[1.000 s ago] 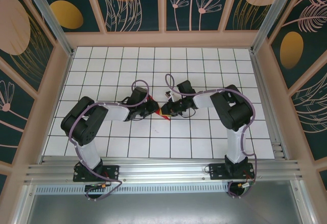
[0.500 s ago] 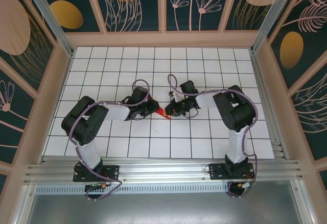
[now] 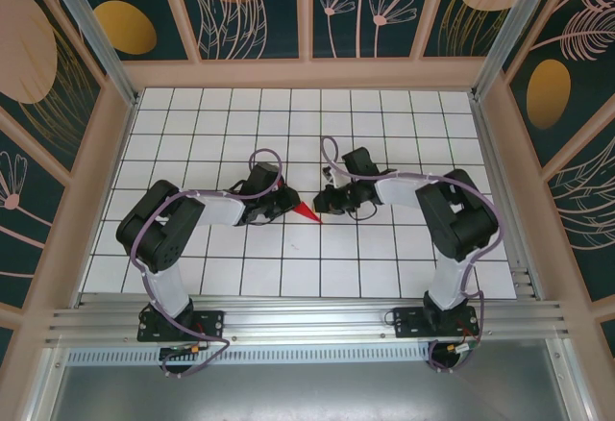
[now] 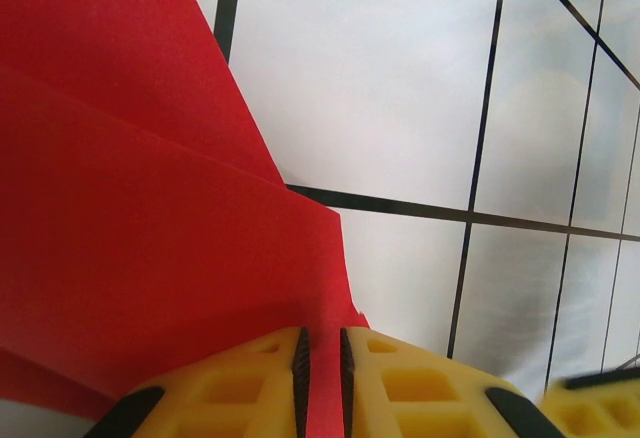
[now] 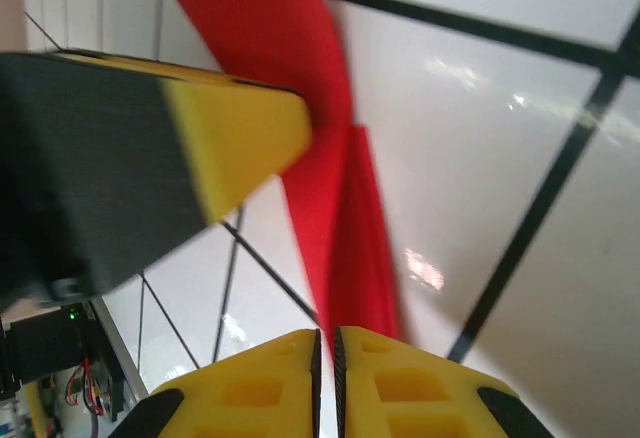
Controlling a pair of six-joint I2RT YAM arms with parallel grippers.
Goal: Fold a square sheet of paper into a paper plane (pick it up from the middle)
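Observation:
The square sheet of paper is bright red and folded into a narrow pointed shape on the white tiles, between both grippers. My left gripper is shut on its wide end. In the left wrist view the layered red paper runs down between the toothed pads of the left gripper. My right gripper is at the pointed end. In the right wrist view the slim red strip of paper reaches toward the very narrow gap of the right gripper. The left gripper's yellow finger holds the paper farther up.
The white grid-tiled table is walled by patterned panels, with a metal rail along the near edge. Both arms lie low over the table's centre, elbows out to the sides.
The right gripper has moved right away from the paper's tip, and its elbow swung outward. The red point now shows longer and clearer. The left arm has stayed put.

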